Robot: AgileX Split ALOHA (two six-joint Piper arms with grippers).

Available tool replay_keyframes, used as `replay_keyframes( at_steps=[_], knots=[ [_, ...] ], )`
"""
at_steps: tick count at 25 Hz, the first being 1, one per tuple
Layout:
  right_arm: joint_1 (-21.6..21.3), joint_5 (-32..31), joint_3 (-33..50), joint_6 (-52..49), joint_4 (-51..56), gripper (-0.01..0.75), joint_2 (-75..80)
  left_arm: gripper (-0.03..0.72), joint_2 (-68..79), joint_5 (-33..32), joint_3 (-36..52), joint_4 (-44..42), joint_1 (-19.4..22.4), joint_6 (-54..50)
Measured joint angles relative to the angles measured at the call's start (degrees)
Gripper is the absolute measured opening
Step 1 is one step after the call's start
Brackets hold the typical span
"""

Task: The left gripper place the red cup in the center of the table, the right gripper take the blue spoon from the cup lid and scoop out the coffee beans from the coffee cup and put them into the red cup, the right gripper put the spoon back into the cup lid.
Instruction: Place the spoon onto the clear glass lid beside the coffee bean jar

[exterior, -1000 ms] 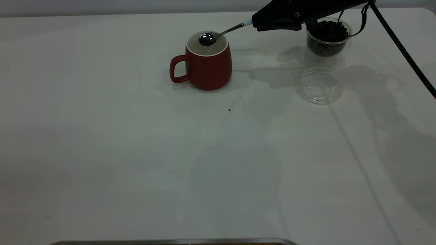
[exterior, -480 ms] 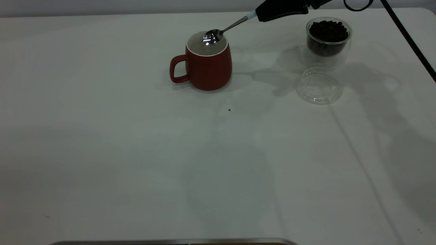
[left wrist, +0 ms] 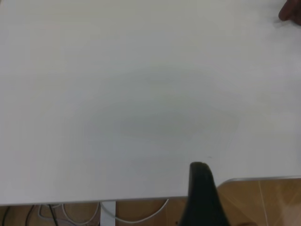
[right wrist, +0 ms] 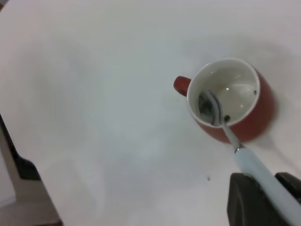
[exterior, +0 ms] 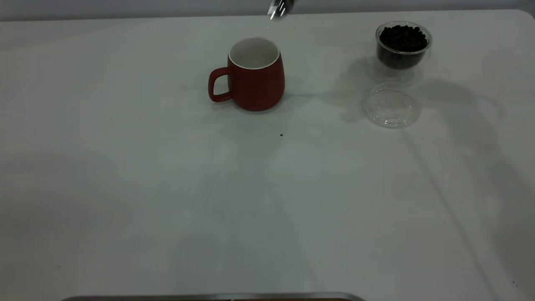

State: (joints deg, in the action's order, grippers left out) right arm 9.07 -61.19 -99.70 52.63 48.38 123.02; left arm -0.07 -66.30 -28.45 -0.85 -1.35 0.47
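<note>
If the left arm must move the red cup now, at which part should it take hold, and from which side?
Probably the loop handle: it sticks out from the red cup toward the left arm's side, with bare table beside it. Come in level from that side, one finger through the loop. The cup stands upright; the blue spoon, held by the right gripper, hangs above its mouth.

On the white table (exterior: 167, 188) we see the red cup (exterior: 255, 79), the coffee cup (exterior: 402, 47) and the cup lid (exterior: 391, 104).
</note>
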Motion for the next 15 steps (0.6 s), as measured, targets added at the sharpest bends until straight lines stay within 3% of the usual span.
replay_keyframes(
  at_steps=[5, 8, 11, 15],
  knots=[
    [0.0, 1.4, 11.2, -8.7, -9.3, 0.104, -15.5, 0.587, 0.0, 0.0, 0.0, 0.0, 0.0, 0.0],
    [-1.0, 7.9, 22.4, -9.4, -9.5, 0.104, -23.7, 0.587, 0.0, 0.0, 0.0, 0.0, 0.0, 0.0],
    [-4.7, 15.8, 34.0, -10.4, -6.1, 0.104, -27.7, 0.587, 0.0, 0.0, 0.0, 0.0, 0.0, 0.0],
    [-11.1, 25.4, 47.2, -7.5, 6.6, 0.104, -27.1, 0.587, 0.0, 0.0, 0.0, 0.0, 0.0, -0.1]
  ],
)
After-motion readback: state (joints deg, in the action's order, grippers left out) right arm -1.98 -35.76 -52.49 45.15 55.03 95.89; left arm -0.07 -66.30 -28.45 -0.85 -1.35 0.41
